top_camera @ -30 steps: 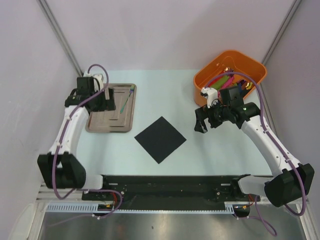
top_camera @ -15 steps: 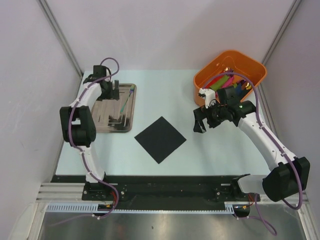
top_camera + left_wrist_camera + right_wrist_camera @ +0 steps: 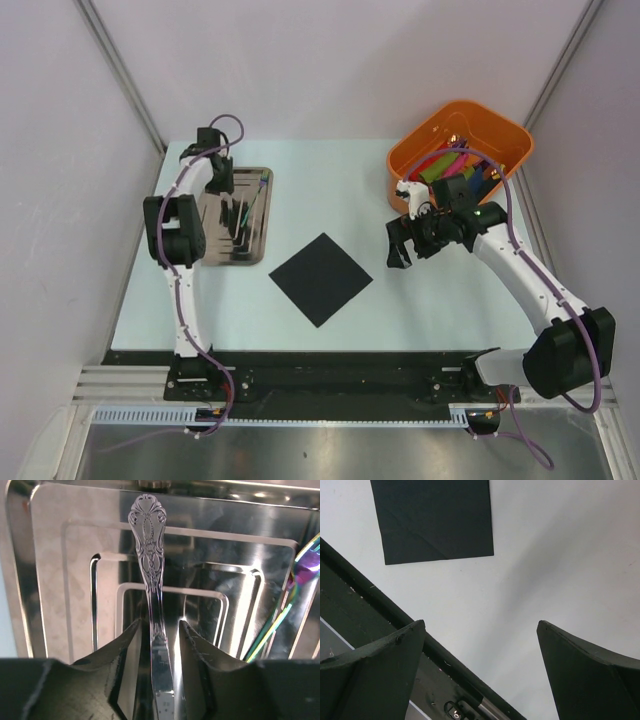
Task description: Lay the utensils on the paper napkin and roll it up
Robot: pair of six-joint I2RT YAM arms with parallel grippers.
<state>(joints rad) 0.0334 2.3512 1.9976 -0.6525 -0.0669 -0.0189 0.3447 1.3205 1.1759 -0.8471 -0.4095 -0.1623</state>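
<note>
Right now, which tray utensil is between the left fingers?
The silver one with the engraved handle; the iridescent one lies apart to its right.

Ornate-handled utensil (image 3: 150,555) lying between my left tool's (image 3: 159,630) jaws, iridescent utensil (image 3: 300,575) just right of it, black paper napkin (image 3: 435,517) flat, ahead-left of my right tool (image 3: 480,630).

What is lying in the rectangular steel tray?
An ornate silver utensil lies between the fingers of the left gripper, with iridescent rainbow cutlery at the right edge of the tray. The gripper covers the silver piece's other end.
</note>
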